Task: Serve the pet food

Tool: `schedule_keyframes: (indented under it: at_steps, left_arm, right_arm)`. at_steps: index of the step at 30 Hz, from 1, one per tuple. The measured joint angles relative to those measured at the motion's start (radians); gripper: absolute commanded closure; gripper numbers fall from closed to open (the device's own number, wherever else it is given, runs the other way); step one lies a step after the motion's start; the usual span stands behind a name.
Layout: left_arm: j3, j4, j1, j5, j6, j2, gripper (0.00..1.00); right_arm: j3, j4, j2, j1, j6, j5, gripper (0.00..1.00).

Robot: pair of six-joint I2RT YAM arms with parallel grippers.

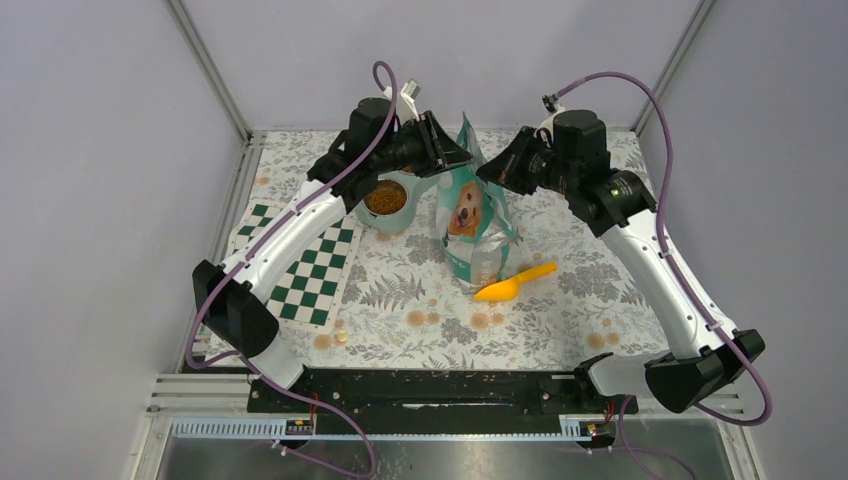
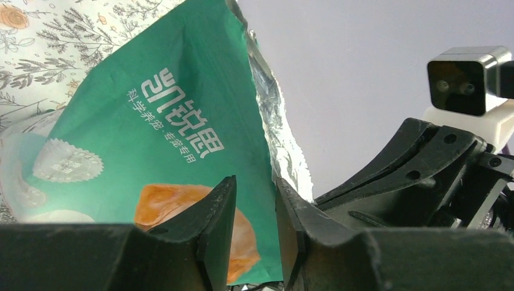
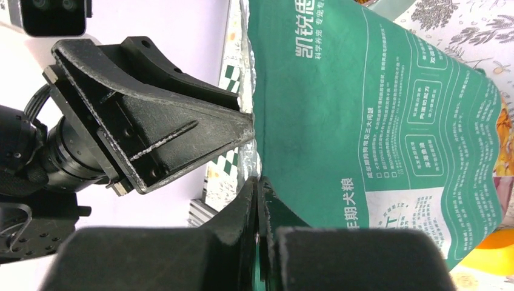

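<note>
Pouch (image 1: 470,215) of dog food is standing upright mid-table (image 1: 560,330), teal and white with a golden dog on the front. The top is open, and you can see the silver lining from the left wrist view. Both arms are reaching in at its top, one from each side.

Right gripper (image 3: 257,182) is clamped tight, with no gap at all between its fingers. A sliver of teal runs into the seam, so it looks like it's got the pouch by its side edge.

Left gripper (image 2: 256,182) is a different story. Its fingers (image 2: 221,224) sit a little apart with a narrow slot between them, tips right up at the pouch's other edge. Through the slot you just see the printed face farther back, and I can't see anything pinched in there. From the right wrist view its tip looks like it's touching the pouch edge, fwiw.

Kibble (image 1: 385,197) itself: there's a load of the orange-brown bits in the pale green bowl (image 1: 388,223) just left of the pouch, tucked under the left arm. Orange scoop (image 1: 515,283) lies flat on the table at the pouch's foot on the right side, apart from both grippers. Green checkered mat (image 1: 310,270) sits further left, partly under the left arm.
</note>
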Motion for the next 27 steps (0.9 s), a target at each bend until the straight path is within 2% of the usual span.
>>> schedule_keyframes:
  at_steps: [3,5,8,27]
  left_arm:
    - [-0.006,0.000,0.000,0.008,-0.023,0.000,0.70]
    - [-0.009,0.002,0.000,0.014,-0.040,0.000,0.76]
    - [-0.011,0.007,-0.001,0.025,-0.059,0.000,1.00]
    - [-0.001,0.002,-0.025,-0.018,-0.034,-0.011,1.00]
  right_arm:
    - [0.024,-0.023,0.011,0.000,-0.056,-0.009,1.00]
    - [0.038,-0.034,0.019,0.000,-0.090,-0.016,1.00]
    - [0.065,-0.060,0.034,0.002,-0.129,-0.019,1.00]
    - [0.145,-0.166,0.044,0.030,-0.232,0.117,1.00]
